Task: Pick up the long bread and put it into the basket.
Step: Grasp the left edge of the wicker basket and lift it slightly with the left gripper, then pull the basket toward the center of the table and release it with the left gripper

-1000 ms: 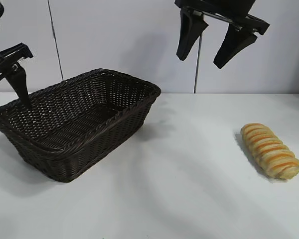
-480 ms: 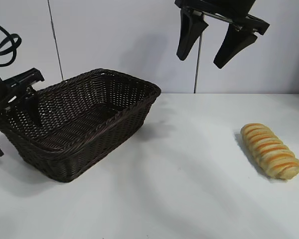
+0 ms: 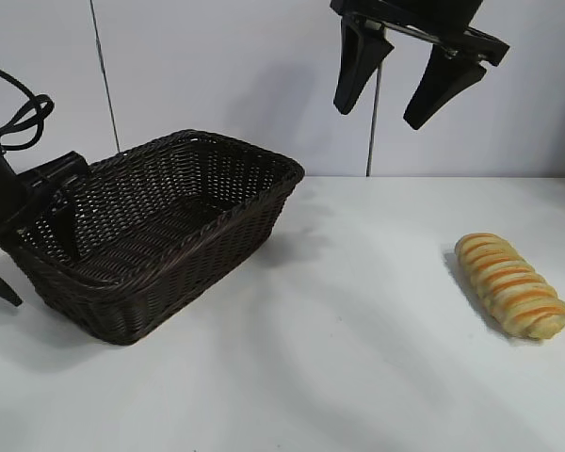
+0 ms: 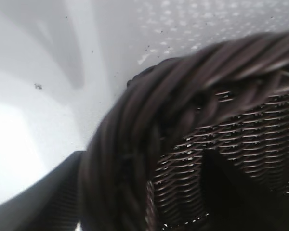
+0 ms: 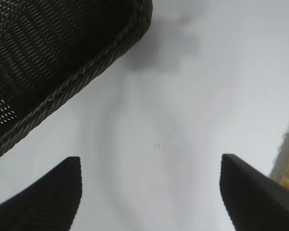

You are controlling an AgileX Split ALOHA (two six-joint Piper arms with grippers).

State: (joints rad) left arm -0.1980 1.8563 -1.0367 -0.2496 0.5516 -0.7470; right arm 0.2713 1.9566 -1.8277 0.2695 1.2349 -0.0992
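White desk [image 3: 358, 377]: left claw [image 3: 33, 245] straddles the basket [image 3: 198, 202] rim at left, steadying it (grip unclear); right claw [image 3: 419, 75] hangs wide, upper right; long bread [image 3: 511, 284] untouched.

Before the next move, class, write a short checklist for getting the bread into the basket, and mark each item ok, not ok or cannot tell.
1. Bread lies free on the table, nothing on it: ok.
2. Basket upright, nothing seen inside: ok.
3. Right gripper open, hanging above the table: ok.
4. Right gripper over the bread: not ok; the bread sits off to its side.
5. Left gripper straddles the basket's end rim, one finger inside, one outside: ok.
6. Left gripper firmly holding the rim: cannot tell.
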